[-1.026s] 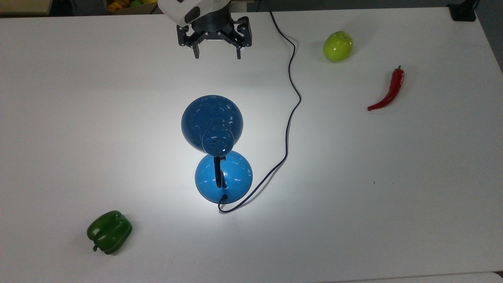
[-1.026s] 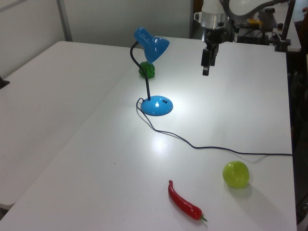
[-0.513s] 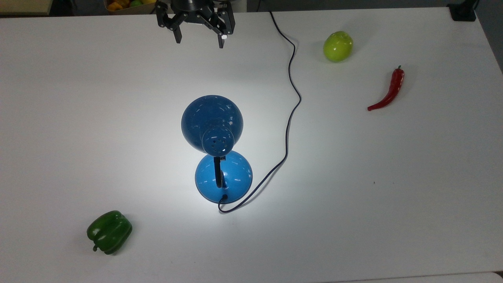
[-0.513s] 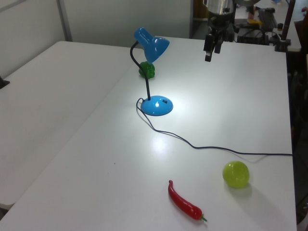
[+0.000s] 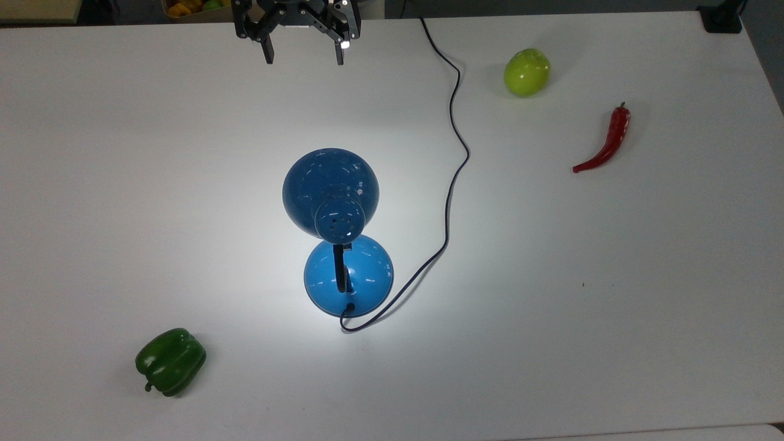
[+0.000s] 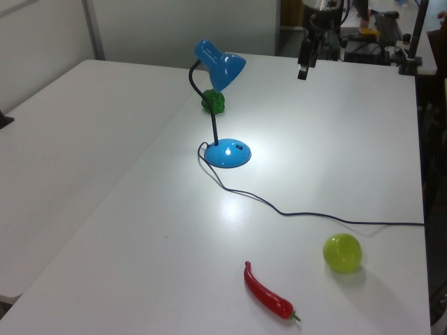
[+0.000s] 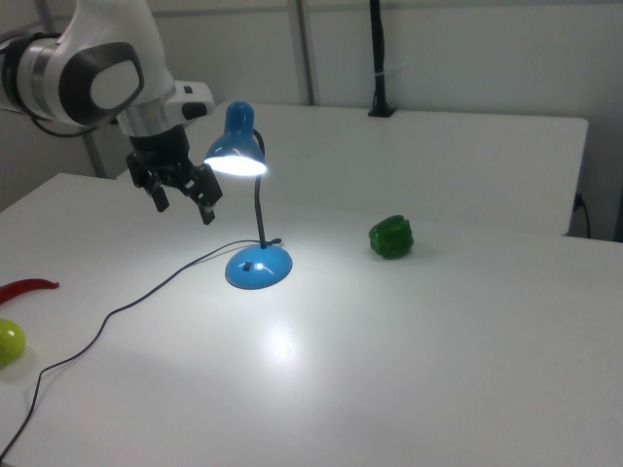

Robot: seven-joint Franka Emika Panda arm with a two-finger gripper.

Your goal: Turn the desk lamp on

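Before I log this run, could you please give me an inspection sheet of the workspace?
Surface: white table, bright pool of light around the lamp.
Job's things: desk lamp standing upright, lit, shade glowing in the right view.
Clutter: green bell pepper, green apple, red chili, all apart from the lamp.
Grippers: gripper open, holding nothing, above the table's far edge in the top view, apart from the lamp.
Cables: thin black cord winds from the base across the table.
Surroundings: box of yellow and green items beyond the table.

Blue desk lamp point(image 5: 334, 202), green pepper point(image 5: 170, 361), red chilli point(image 5: 606, 142), white table point(image 5: 612, 275)
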